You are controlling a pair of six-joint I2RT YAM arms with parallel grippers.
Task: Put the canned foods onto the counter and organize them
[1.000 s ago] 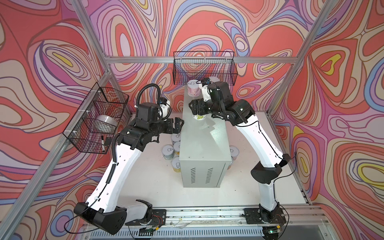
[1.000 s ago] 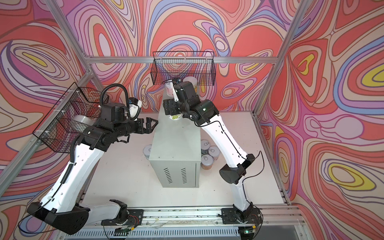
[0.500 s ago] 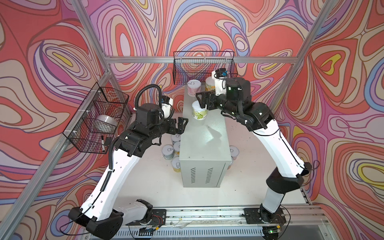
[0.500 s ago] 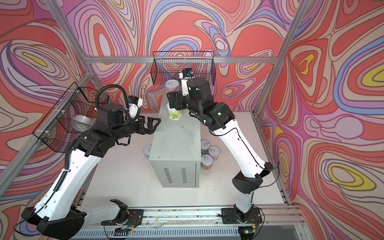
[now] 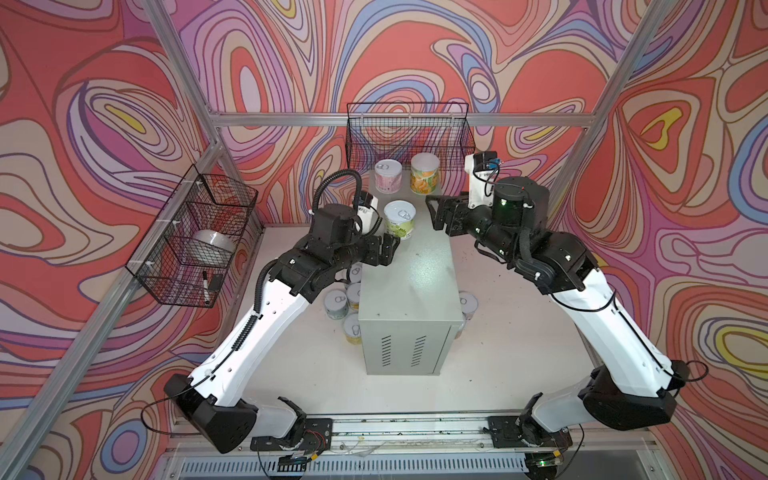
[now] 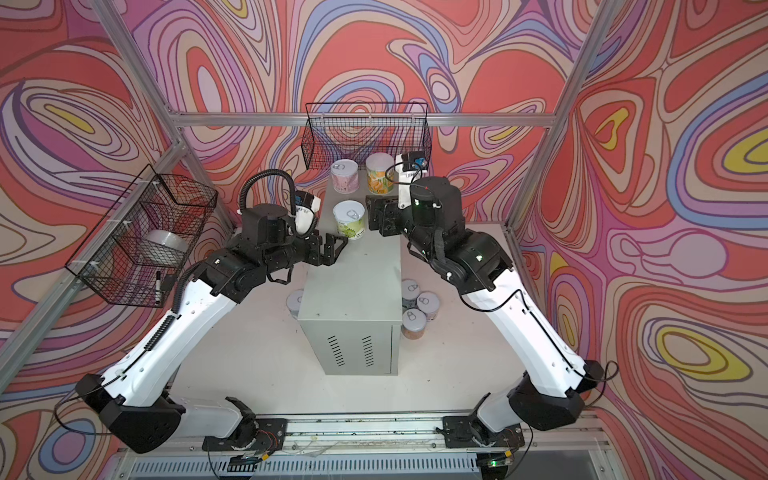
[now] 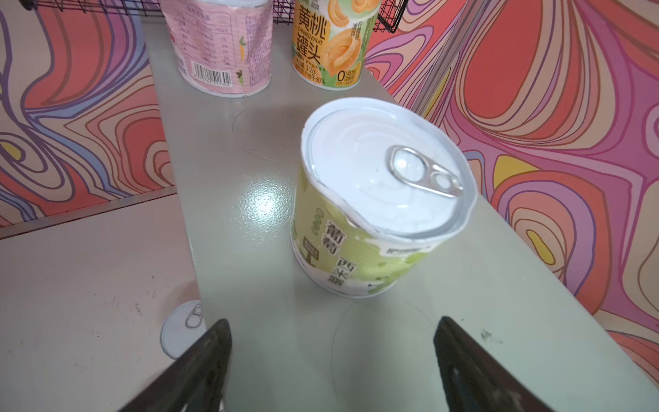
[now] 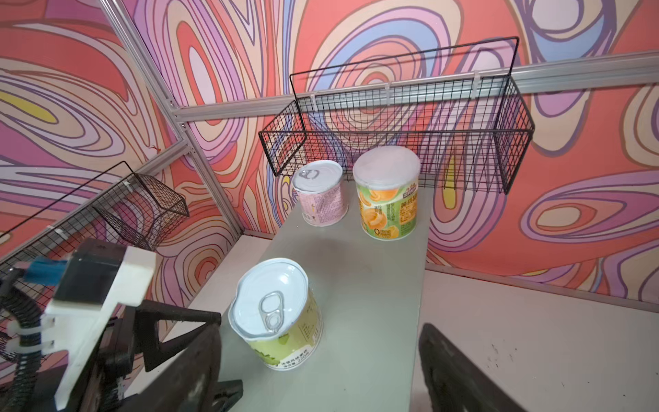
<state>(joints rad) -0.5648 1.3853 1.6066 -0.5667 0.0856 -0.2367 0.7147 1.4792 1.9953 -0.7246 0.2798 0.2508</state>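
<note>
The green can (image 5: 399, 219) stands by the counter's (image 5: 415, 282) left edge, with the pink can (image 5: 388, 176) and orange can (image 5: 424, 173) at its far end. The left claw (image 7: 333, 323) and right claw (image 5: 434, 214), released and empty, flank the green can. The counter's near half lies open.

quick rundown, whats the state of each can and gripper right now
green can: upright on the counter, sealed, not gripped
pink can: upright at the back, sealed
orange can: upright beside it, white cap on
cans on the table: upright, sealed, not yet placed
left gripper: open, empty
right gripper: open, empty
</note>
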